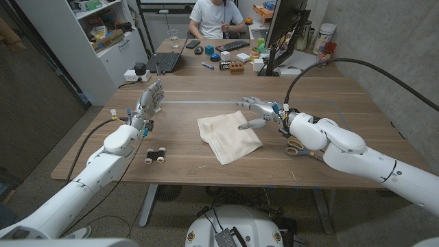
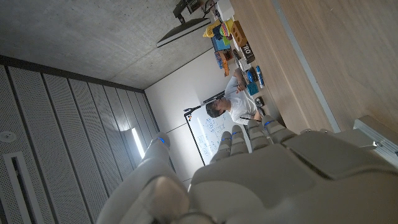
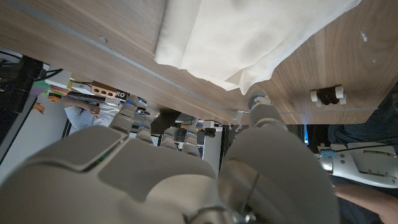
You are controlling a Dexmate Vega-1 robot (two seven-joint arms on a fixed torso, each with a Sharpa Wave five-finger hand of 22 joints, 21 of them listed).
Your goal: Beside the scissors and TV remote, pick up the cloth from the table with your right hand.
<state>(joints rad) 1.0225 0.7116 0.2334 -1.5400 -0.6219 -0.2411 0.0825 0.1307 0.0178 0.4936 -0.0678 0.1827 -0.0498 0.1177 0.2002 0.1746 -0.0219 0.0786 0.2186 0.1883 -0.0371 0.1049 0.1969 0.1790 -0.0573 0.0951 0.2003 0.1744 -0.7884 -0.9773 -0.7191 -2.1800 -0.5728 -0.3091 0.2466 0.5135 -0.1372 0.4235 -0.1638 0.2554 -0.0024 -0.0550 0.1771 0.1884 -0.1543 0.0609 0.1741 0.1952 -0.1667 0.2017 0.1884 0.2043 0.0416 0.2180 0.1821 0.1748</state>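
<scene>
cloth [image 1: 230,136], cream-coloured and rumpled, lies near the middle of the wooden table [image 1: 206,92], one corner pointing toward the near edge. right hand [image 1: 259,114] sits at the cloth's right edge, fingers spread apart and reaching left; one fingertip [image 1: 243,127] rests on or just over the fabric, and nothing is gripped. in the right wrist view the same cloth [image 3: 249,34] spreads beyond the fingertips [image 3: 258,99], the hand apart from it except at that one tip. scissors [image 1: 296,147] with orange handles lie on the table just right of the right wrist, partly hidden by the arm. tv remote cannot be made out.

left hand [image 1: 151,98] stands at the left side of the table, fingers level and close together, holding nothing, well apart from the cloth. a small black toy car with pale wheels [image 1: 156,154] sits near the left forearm, toward the near edge.

surface: brown wood grain with a pale seam across the far part. at the far end: a laptop [image 1: 167,60], keyboard [image 1: 233,46], monitor [image 1: 285,31], coloured blocks [image 1: 236,67] and a seated person [image 1: 214,17]. a grey cabinet [image 1: 103,41] stands far left; a concrete wall is on the right.
</scene>
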